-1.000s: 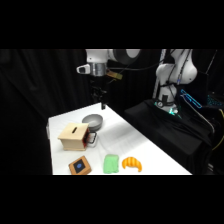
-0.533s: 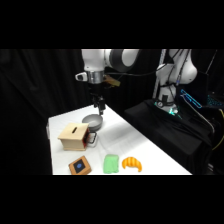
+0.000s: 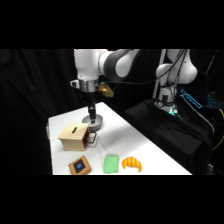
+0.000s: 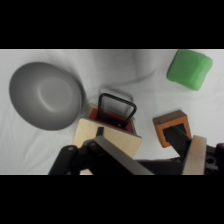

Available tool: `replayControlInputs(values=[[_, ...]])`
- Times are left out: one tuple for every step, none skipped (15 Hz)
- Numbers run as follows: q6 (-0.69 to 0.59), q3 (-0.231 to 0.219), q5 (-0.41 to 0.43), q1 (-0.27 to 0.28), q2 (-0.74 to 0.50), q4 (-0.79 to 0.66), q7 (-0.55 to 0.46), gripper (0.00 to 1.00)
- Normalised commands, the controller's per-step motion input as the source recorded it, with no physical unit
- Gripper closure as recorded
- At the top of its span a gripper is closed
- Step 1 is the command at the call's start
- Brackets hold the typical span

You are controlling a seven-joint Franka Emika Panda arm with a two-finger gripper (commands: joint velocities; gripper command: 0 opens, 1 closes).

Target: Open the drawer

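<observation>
Red-orange drawer (image 4: 116,121), dark handle (image 4: 117,106), no legible writing.

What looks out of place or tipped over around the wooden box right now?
Nothing stands out. The tan wooden box sits upright, its red-orange drawer front looks shut, the grey bowl is upright, and the green block and croissant lie flat on the white table.

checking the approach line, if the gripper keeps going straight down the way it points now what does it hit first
Most likely the drawer handle and red-orange front of the wooden box, which sit just ahead of the gripper in the wrist view. The grey bowl lies off to one side. Depth is unclear, so the box top could come first.
</observation>
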Motion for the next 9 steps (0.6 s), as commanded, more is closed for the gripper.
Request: replayControlInputs(values=[[0.17,-0.001,0.101,0.102,0.18,0.20,0.33,0.00],[0.18,-0.007,0.091,0.104,0.20,0.19,0.31,0.00],[0.24,-0.030,0.046,0.114,0.20,0.17,0.34,0.00],[0.25,-0.034,0.062,0.107,0.20,0.15,0.31,0.00],[0.29,-0.046,0.051,0.111,0.19,0.11,0.30,0.00],[0.33,-0.075,0.006,0.127,0.19,0.09,0.32,0.00],[0.33,-0.086,0.017,0.128,0.20,0.08,0.30,0.00],[0.31,-0.104,0.012,0.131,0.19,0.08,0.28,0.00],[0.35,-0.136,-0.014,0.144,0.19,0.05,0.30,0.00]])
